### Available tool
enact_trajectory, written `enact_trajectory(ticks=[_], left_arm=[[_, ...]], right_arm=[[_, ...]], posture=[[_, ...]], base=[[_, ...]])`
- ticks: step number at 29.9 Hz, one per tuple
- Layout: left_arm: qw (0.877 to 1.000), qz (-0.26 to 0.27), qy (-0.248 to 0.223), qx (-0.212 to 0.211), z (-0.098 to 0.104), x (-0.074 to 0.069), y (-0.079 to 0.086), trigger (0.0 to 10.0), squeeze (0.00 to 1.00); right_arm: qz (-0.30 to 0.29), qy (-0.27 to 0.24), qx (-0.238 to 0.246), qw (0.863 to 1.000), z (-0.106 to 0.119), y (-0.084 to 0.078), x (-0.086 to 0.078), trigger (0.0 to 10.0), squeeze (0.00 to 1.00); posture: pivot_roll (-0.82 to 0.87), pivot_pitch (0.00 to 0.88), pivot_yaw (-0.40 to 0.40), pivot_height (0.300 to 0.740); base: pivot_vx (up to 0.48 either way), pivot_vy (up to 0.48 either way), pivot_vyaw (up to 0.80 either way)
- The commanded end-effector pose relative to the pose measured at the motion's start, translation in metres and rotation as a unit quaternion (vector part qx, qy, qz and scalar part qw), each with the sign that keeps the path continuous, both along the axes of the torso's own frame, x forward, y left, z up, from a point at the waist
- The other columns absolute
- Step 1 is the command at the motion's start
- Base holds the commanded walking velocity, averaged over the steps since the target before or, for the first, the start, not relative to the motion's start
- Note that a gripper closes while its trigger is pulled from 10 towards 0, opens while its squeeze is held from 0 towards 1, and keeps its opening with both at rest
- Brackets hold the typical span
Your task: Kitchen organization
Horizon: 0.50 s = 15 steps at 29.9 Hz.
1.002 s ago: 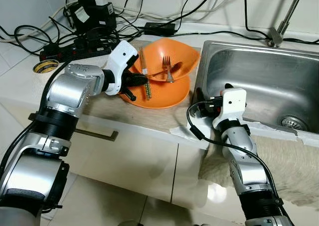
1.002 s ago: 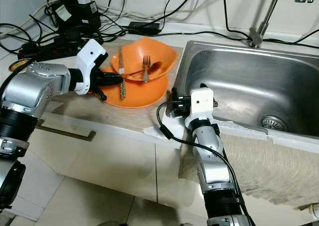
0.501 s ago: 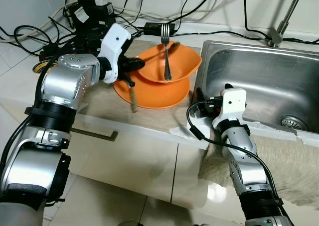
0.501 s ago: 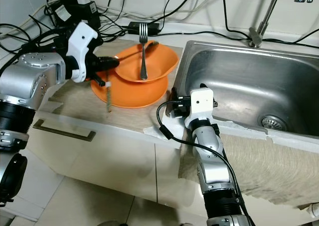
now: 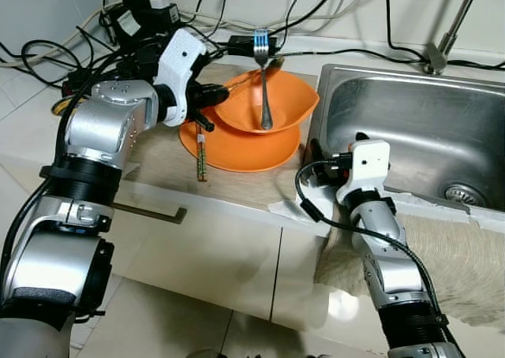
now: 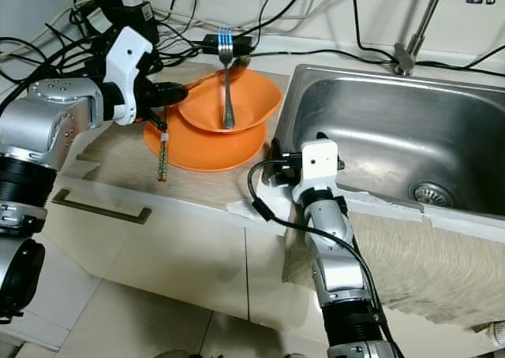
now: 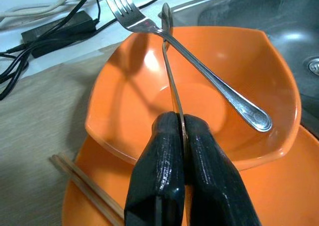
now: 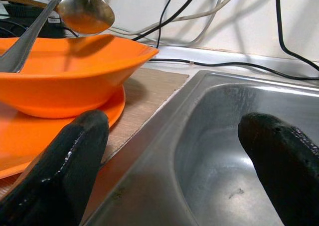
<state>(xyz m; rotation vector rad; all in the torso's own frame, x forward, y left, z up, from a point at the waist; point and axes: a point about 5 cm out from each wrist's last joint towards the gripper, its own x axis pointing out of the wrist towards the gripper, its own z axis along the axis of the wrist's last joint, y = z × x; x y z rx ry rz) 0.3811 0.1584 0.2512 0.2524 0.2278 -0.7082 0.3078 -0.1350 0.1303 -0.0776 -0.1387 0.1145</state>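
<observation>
Nearest, the right gripper (image 8: 174,161) sat at the sink's (image 5: 410,129) near-left corner, fingers spread wide and holding nothing — apparently parked. Left of it, chopsticks (image 5: 202,155) lay across the orange plate's (image 5: 237,149) near rim onto the bench (image 5: 158,169). Farther back, the left gripper (image 7: 178,131), forearm bent across the bench toward the right, was pinched on the spoon (image 7: 172,71) handle over the orange bowl (image 7: 124,91) — probably to lift it; the fork (image 5: 263,78) leaned against it
</observation>
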Motion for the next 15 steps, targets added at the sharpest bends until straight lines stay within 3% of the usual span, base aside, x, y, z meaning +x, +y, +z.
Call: enact_trajectory(ticks=[1, 15], left_arm=[[1.000, 0.008, -0.027, 0.001, 0.013, 0.002, 0.003, 0.0, 0.00], [0.997, 0.027, -0.060, -0.032, 0.026, 0.007, 0.001, 0.0, 0.00]], right_arm=[[-0.004, 0.043, 0.003, 0.999, -0.018, -0.002, -0.004, 10.0, 0.00], [-0.004, 0.044, 0.004, 0.999, -0.017, -0.001, -0.002, 10.0, 0.00]], posture=[[0.04, 0.000, 0.074, 0.740], [0.04, 0.000, 0.074, 0.740]], base=[[0.000, 0.000, 0.00], [0.000, 0.000, 0.00]])
